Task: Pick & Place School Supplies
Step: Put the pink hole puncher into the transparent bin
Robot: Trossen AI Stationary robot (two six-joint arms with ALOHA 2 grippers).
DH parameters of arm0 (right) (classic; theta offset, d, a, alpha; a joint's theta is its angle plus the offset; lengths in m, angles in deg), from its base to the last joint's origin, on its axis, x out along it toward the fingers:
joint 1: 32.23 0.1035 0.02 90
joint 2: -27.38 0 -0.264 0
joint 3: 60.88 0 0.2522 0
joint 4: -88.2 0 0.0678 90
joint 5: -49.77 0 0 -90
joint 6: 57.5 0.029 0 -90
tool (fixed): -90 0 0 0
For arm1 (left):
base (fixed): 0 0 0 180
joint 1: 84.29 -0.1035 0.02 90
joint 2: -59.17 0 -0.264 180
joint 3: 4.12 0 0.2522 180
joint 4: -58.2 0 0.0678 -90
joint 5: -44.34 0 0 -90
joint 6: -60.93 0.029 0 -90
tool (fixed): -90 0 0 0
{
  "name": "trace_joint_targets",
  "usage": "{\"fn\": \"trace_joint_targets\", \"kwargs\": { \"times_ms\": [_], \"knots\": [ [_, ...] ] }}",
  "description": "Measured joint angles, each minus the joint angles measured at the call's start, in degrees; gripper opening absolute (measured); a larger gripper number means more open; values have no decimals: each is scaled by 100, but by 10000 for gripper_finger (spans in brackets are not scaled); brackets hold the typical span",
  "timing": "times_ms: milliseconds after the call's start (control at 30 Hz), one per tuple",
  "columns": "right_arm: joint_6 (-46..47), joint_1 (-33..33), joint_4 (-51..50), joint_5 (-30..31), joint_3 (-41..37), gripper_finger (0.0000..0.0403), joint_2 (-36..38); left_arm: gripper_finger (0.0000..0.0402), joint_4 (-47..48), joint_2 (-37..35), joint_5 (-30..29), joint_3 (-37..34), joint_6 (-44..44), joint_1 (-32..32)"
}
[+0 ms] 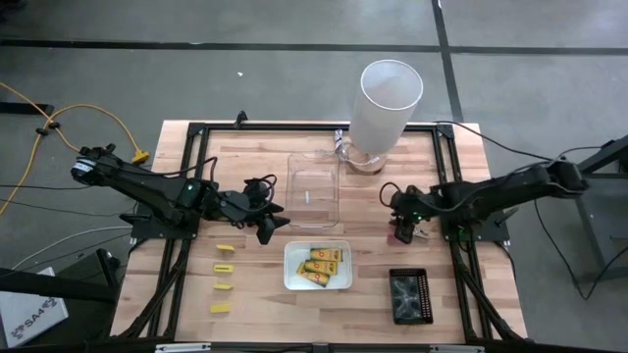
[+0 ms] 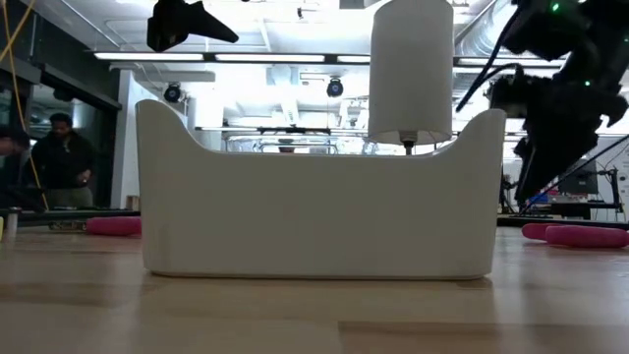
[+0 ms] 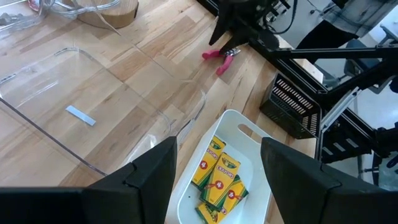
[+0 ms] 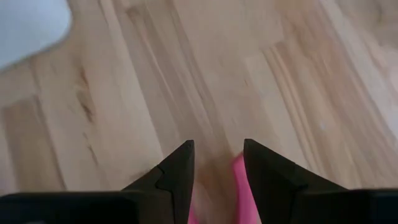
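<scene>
Pink-handled scissors (image 1: 403, 236) lie flat on the wood right of the white tray (image 1: 290, 279). They also show in the left wrist view (image 3: 219, 56). My right gripper (image 1: 402, 227) hangs over them, pointing down and open; a pink handle (image 4: 239, 180) shows between its fingers. Several yellow-orange packets (image 1: 322, 263) lie in the white tray. Small yellow blocks (image 1: 225, 268) sit in a column on the left of the table. My left gripper (image 1: 271, 218) is open and holds nothing. It hovers left of the clear tray (image 1: 314, 186), and its wrist view shows the packets (image 3: 219, 180). My right gripper stands from above around one pink handle (image 4: 240, 174) of the scissors, which lies close to one finger (image 4: 264, 171). Whether a finger touches it, I cannot tell. The scissors rest on the table.
A tall white cylinder (image 1: 386, 103) stands at the far edge on a round wooden base. A black tray (image 1: 410, 295) sits near the right front corner. In the low view the white tray (image 2: 314, 206) fills the middle, with pink items on the table at its left (image 2: 113, 225) and right (image 2: 580, 234).
</scene>
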Motion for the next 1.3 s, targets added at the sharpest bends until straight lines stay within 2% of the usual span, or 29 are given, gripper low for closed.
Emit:
{"fn": "trace_joint_targets", "kwargs": {
  "times_ms": [167, 333, 533, 933, 1300],
  "knots": [
    [-208, -4, -163, 91, 227, 130, -485, 227, 2, 0, 0, 0, 0, 0],
    [-408, -7, -638, 404, 668, 130, -843, 227, 1, 0, 0, 0, 0, 2],
    [-486, -7, -1284, 503, 1084, 130, -1325, 227, 2, 0, 2, 0, -1, 1],
    [107, -166, -1968, -213, 1370, 130, -1858, 227, 2, 0, 0, 0, 0, 0],
    [307, -306, -1985, -260, 1370, 130, -1861, 227, -4, 0, 0, 0, 0, 0]
  ]
}}
